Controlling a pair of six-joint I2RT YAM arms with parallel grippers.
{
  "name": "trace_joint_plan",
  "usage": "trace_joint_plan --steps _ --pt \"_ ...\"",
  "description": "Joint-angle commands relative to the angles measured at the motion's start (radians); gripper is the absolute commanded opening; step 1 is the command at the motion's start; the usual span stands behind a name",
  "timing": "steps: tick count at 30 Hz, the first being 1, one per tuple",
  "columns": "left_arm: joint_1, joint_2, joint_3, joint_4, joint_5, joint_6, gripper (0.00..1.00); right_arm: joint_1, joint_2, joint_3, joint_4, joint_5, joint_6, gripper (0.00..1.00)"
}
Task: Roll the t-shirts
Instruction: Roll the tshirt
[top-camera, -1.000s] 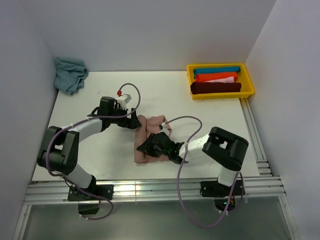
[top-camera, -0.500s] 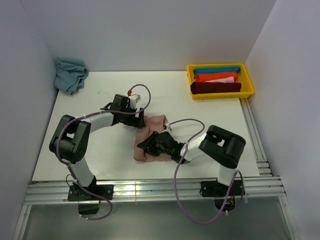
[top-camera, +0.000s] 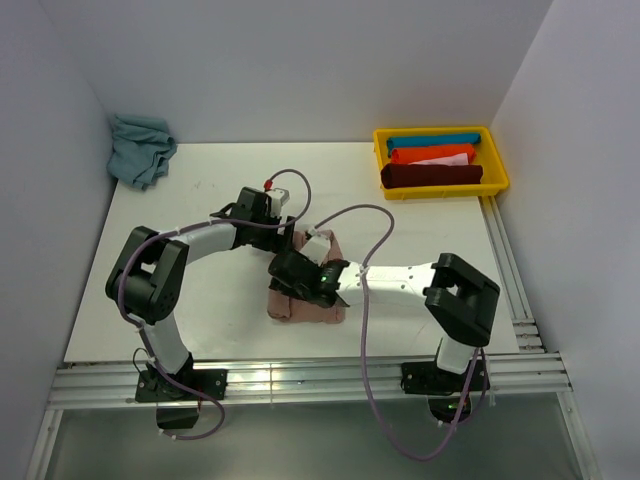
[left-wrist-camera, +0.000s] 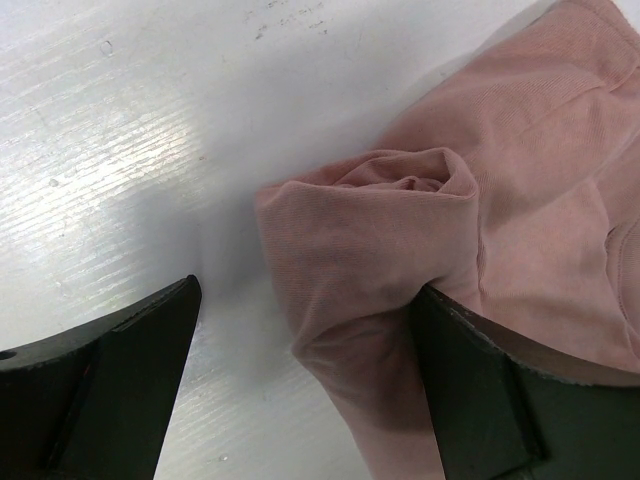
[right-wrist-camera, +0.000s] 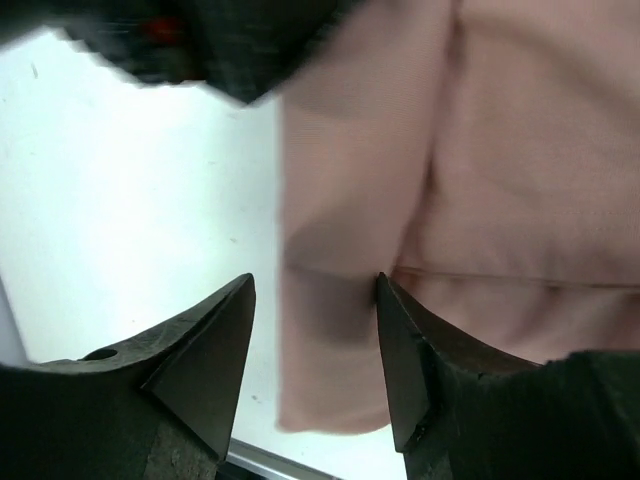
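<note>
While a crumpled teal cloth (top-camera: 140, 148) sits in the bench's (top-camera: 222, 305) far left corner, I see my left claw (left-wrist-camera: 300, 370) spread wide around the rolled end of the pink t-shirt (top-camera: 300, 308), one finger (left-wrist-camera: 500, 400) touching it. The shirt lies bunched mid-bench. My right claw (right-wrist-camera: 315, 340) also stands open, with the shirt's edge between its fingers. Rolled tees (top-camera: 432, 175) fill the yellow tray (top-camera: 444, 192) far right.

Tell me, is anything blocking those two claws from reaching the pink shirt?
Nothing visible does. The left gripper and right gripper are both open right at the pink t-shirt, with cloth showing between their fingers.
</note>
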Motion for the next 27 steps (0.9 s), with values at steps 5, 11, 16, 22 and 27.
trace_joint_plan --steps 5,11,16,22,27 --pt "-0.005 0.046 0.003 -0.067 -0.074 0.016 0.92 0.078 0.082 0.29 -0.438 0.251 -0.039 0.59" --pt "-0.008 0.048 0.003 -0.071 -0.074 0.018 0.92 0.087 0.197 0.473 -0.54 0.301 -0.1 0.59" --pt "-0.011 0.052 0.006 -0.073 -0.073 0.018 0.92 0.087 0.277 0.525 -0.531 0.327 -0.148 0.59" --pt "-0.013 0.052 0.005 -0.073 -0.071 0.019 0.92 0.079 0.343 0.56 -0.582 0.323 -0.136 0.6" --pt "-0.013 0.058 0.011 -0.077 -0.07 0.019 0.92 0.079 0.366 0.53 -0.583 0.289 -0.122 0.6"
